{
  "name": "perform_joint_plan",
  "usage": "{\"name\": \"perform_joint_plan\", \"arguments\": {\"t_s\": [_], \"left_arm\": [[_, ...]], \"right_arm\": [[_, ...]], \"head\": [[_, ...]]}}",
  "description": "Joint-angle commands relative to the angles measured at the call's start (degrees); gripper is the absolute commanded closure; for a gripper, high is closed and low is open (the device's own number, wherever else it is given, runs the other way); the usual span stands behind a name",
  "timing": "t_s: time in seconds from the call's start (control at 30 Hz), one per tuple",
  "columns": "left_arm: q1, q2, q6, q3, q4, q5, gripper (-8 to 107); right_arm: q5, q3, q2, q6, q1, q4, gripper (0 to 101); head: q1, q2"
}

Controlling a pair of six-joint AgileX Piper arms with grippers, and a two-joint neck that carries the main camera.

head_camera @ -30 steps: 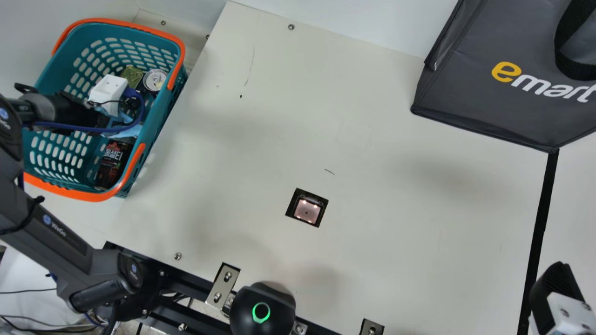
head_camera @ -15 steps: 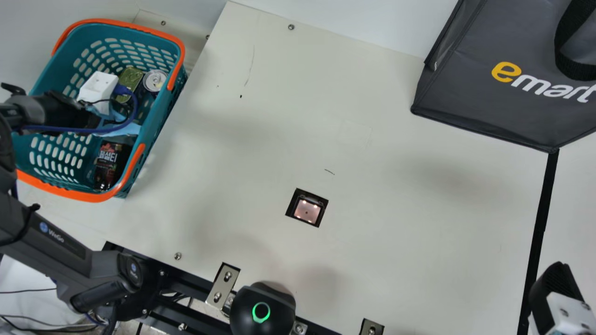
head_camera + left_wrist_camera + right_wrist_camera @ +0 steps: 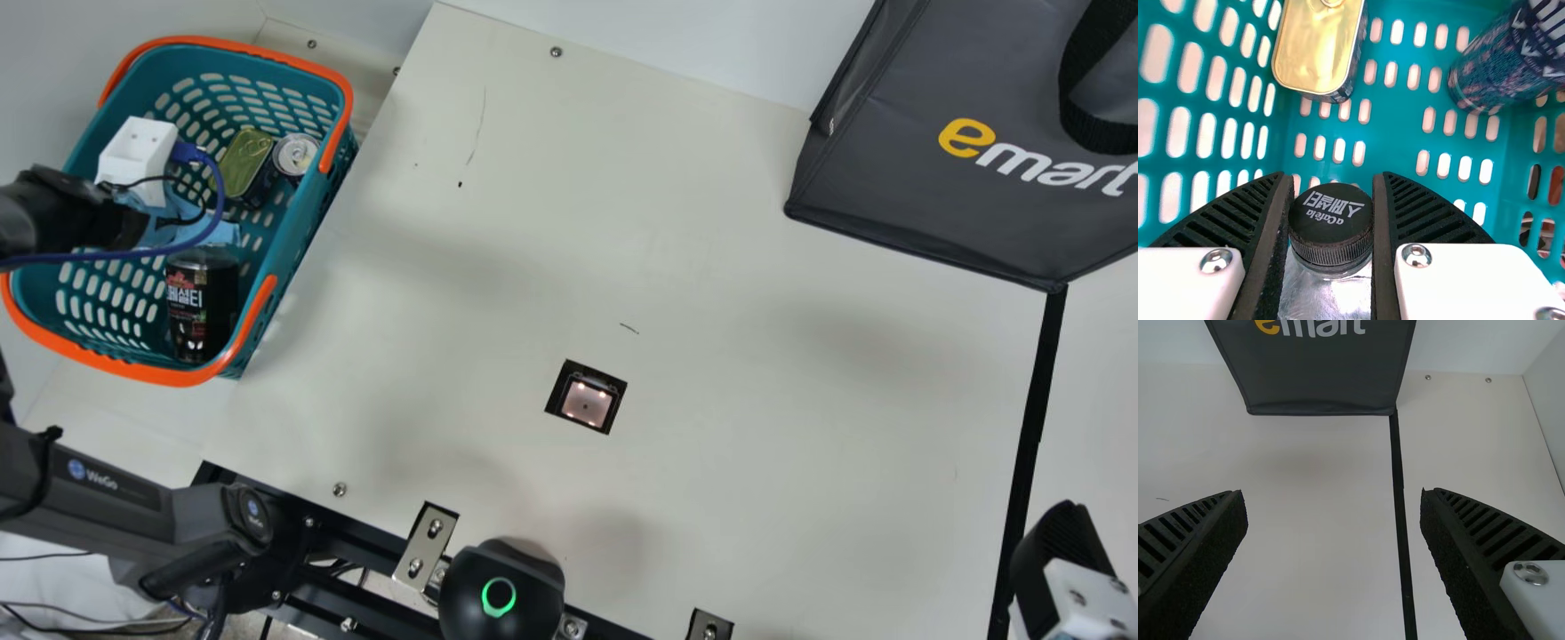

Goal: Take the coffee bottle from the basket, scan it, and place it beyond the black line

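Main view: your coffee bottle (image 3: pixel 210 309) is inside the teal basket (image 3: pixel 160 377); carrying it to the scanner window (image 3: pixel 585 404), then beyond the black line (image 3: pixel 1033 427), is all left to do. Left wrist view: what the main view hides, your left gripper (image 3: pixel 1331 180) closed around the bottle's black cap (image 3: pixel 1330 223); the grasp looks made. Right wrist view: your right gripper (image 3: pixel 1333 495) is wide open, the line between its fingers.

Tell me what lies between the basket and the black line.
The lit scanner window, set into the tabletop, and a short dark mark near it; the main view shows both between basket and black line.
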Motion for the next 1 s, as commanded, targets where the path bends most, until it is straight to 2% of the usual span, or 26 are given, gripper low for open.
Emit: {"name": "perform_joint_plan", "arguments": {"t_s": [0.0, 0.97], "left_arm": [[0.44, -1.05, 0.14, 0.09, -0.22, 0.52, 89], [5.71, -14.34, -1.36, 2.68, -0.06, 9.18, 89]], "right_arm": [[0.0, 0.0, 0.0, 0.0, 0.0, 0.0, 10], [-0.08, 0.0, 0.0, 0.0, 0.0, 0.0, 10]], "head": [[-1.48, 0.14], [-1.48, 0.14]]}}
